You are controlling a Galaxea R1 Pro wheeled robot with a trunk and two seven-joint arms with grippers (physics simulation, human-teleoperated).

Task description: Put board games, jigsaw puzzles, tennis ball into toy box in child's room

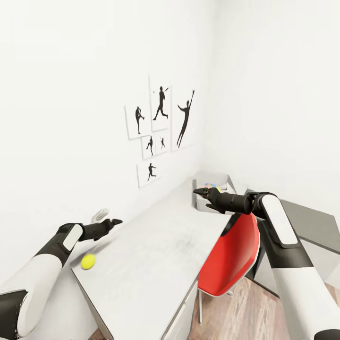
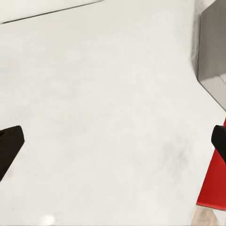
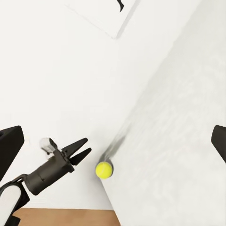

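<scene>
The yellow tennis ball (image 1: 88, 261) (image 3: 104, 169) lies on the pale grey table (image 1: 156, 250) at its near left corner, close to the edge. My left gripper (image 1: 113, 221) (image 2: 115, 141) (image 3: 84, 149) hovers open just beyond the ball and holds nothing. At the table's far end stands the light grey toy box (image 1: 202, 200) (image 2: 212, 52). Something colourful lies inside it, too small to tell whether it is a board game or a jigsaw puzzle. My right gripper (image 1: 200, 191) (image 3: 115, 141) is open and empty in front of the box's near wall. The bed is out of view.
A red chair (image 1: 233, 255) is pushed against the table's right side, under my right arm. A lower dark grey desk section (image 1: 311, 222) runs off to the right. White walls close the left and back, with sports silhouette prints (image 1: 160, 127). Wooden floor (image 1: 236, 311) lies below.
</scene>
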